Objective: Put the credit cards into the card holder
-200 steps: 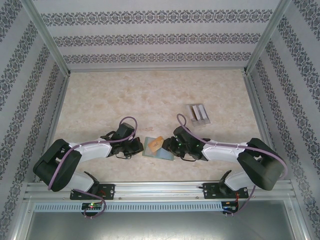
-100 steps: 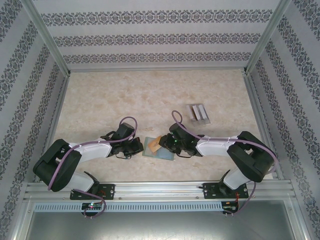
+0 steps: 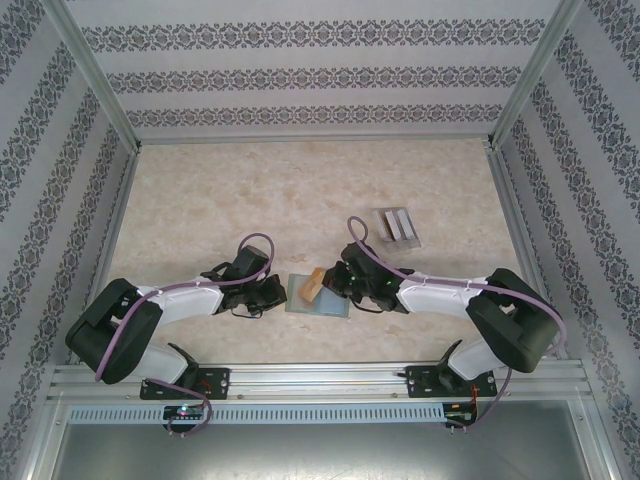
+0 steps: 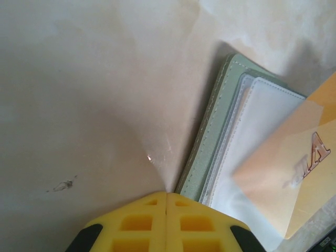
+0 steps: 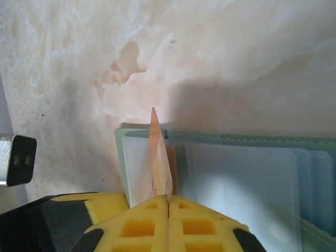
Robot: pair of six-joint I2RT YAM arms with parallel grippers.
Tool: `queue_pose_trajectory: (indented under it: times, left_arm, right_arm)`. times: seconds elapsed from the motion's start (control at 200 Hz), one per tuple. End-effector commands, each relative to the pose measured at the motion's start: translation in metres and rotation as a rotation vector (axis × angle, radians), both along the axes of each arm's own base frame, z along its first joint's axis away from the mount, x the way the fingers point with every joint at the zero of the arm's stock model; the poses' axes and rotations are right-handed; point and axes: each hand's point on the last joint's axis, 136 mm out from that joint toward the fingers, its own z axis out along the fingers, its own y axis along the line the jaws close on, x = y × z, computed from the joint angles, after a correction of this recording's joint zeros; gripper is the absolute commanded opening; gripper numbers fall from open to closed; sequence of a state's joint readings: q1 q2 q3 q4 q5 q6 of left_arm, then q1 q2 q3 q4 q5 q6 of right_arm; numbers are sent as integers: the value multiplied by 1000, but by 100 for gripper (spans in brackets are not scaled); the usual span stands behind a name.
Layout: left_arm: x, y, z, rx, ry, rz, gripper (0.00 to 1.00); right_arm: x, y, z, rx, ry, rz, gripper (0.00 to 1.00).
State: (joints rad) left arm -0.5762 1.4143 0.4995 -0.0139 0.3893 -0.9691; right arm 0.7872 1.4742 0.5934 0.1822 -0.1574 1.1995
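The card holder (image 3: 322,301) lies open and flat between the two arms; its pale pockets show in the right wrist view (image 5: 241,173) and its sage-green edge in the left wrist view (image 4: 210,142). One tan-orange credit card (image 3: 314,283) stands on edge over the card holder's left half, with my right gripper (image 5: 168,198) shut on its near edge (image 5: 159,157). That card (image 4: 294,168) hangs tilted over the pockets. My left gripper (image 4: 167,193) is shut with nothing between its fingers, tips at the card holder's left edge (image 3: 282,292).
A clear slotted rack (image 3: 398,227) with whitish cards in it stands on the marbled table to the back right. Patterned walls with metal posts close in three sides. Both arms lie low along the near edge.
My right gripper has moved back and slightly up at the orange card and shut on it; the card now stands up on edge. The left arm has not moved.
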Motion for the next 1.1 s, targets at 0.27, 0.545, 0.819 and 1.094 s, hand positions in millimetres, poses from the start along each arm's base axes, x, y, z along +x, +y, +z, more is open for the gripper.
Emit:
queue_pose_trajectory:
  times: [0.27,0.545,0.819,1.094]
  left_arm:
    - [-18,19,-18,109,58,-4,0]
    - [-15,19,-14,130,49,-26,0]
    - [-17,19,-15,125,56,-21,0]
    - [-17,15,-18,108,65,-28,0]
  right_arm:
    - [-26,-28,-17,-62,13,72,0]
    - [-32,-21,-11,21,19,217,0]
    - [-34,-5,-11,65,47,303,0]
    - [-24,7,-18,67,33,358,0]
